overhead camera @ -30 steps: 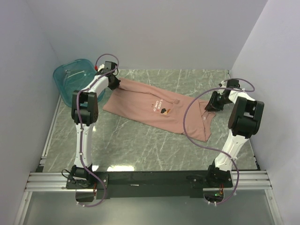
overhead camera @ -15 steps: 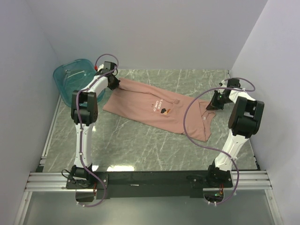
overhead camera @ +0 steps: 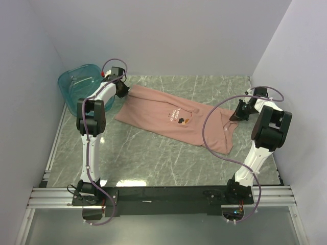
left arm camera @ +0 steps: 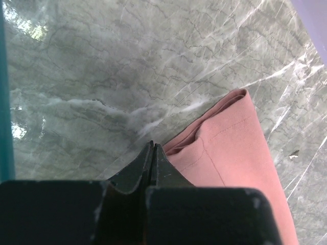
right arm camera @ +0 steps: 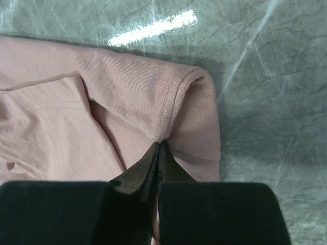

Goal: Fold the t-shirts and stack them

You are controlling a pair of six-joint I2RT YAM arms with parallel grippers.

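A dusty-pink t-shirt (overhead camera: 173, 115) lies spread diagonally across the marble table, its small chest graphic (overhead camera: 180, 121) facing up. My left gripper (overhead camera: 124, 91) sits at the shirt's far-left corner. In the left wrist view its jaws (left arm camera: 152, 147) are pressed together, and the shirt's hem (left arm camera: 235, 148) runs in a raised fold up to the tips. My right gripper (overhead camera: 238, 113) is at the shirt's right end. In the right wrist view it (right arm camera: 159, 145) is shut on a stitched edge of the cloth (right arm camera: 127, 87), which puckers at the tips.
A translucent teal tub (overhead camera: 82, 84) stands at the far left corner, just left of my left gripper; its rim (left arm camera: 4, 102) shows in the left wrist view. White walls enclose the table on three sides, the right one close to my right arm.
My right gripper has shut on the shirt's right edge and drawn it a little to the right. The shirt has shifted slightly that way. The left gripper has stayed shut in place.
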